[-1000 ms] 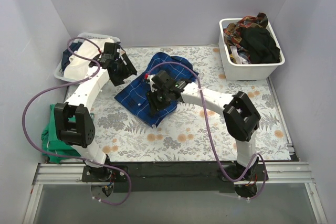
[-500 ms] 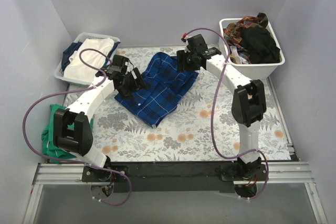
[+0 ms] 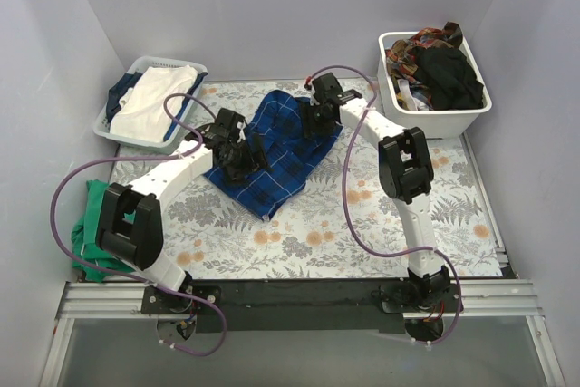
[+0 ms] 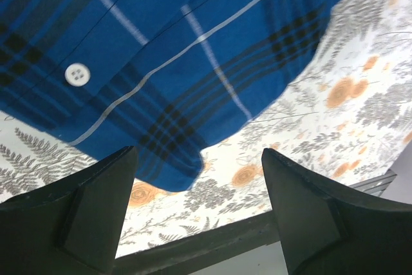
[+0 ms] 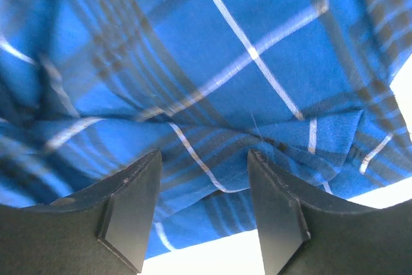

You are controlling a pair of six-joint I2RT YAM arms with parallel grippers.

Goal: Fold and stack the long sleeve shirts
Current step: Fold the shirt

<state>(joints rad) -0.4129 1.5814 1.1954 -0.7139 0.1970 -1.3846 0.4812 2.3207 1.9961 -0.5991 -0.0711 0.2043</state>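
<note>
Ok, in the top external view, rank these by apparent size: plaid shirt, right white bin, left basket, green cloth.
1. plaid shirt
2. white bin and left basket: they look alike, so not ranked
3. green cloth, partly hidden by the left arm

No legible text, label or number anywhere.

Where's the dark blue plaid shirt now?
Top view: the dark blue plaid shirt lies mid-table toward the far edge, left gripper over its left side, right gripper over its far right.
</note>
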